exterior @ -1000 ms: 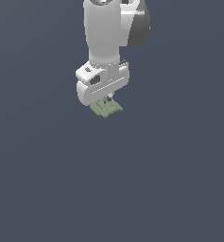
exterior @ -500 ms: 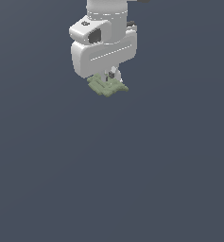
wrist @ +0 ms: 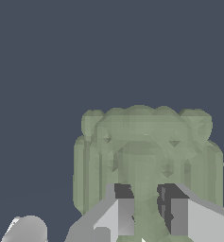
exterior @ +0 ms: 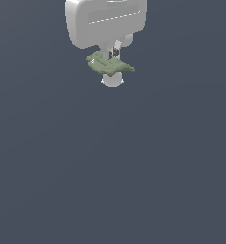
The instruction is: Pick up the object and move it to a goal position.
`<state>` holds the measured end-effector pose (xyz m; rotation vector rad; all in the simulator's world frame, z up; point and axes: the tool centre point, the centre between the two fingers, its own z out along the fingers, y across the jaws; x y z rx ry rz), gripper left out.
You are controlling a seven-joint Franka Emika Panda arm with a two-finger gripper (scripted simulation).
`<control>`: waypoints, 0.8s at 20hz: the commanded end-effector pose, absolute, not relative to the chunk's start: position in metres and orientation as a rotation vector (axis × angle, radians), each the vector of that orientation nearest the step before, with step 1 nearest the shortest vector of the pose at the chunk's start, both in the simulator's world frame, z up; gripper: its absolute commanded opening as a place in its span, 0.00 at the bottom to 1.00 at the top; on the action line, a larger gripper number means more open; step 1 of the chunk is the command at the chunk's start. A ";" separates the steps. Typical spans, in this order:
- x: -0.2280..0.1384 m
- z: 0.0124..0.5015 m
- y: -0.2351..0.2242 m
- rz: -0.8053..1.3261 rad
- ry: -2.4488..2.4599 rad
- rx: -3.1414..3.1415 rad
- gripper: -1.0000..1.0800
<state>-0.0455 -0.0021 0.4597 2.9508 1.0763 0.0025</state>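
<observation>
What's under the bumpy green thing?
In the exterior view, a small white rounded part pokes out below the green piece; most of it is covered. The gripper pinches the piece, which hides whatever lies beyond it in the wrist view.

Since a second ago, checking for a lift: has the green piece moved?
Yes. The green piece, between the hand's fingers, sits nearer the exterior view's top edge.

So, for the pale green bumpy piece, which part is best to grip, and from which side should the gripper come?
Grip the narrow middle ridge of the green piece, coming from above with one finger on each flank. The piece is flat and wide with lobed edges, so only that central part fits between the fingers. The gripper already sits this way, its pads closed on the ridge.
</observation>
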 end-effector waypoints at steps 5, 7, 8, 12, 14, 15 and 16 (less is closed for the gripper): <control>-0.043 0.481 0.000 0.000 1.075 2.952 0.00; -0.042 0.483 0.000 0.000 1.075 2.952 0.00; -0.042 0.484 0.000 0.000 1.075 2.952 0.00; -0.042 0.484 0.000 0.000 1.075 2.952 0.00; -0.042 0.486 0.000 0.000 1.075 2.952 0.00; -0.042 0.487 0.001 0.000 1.075 2.952 0.00; -0.041 0.489 0.001 0.000 1.075 2.952 0.00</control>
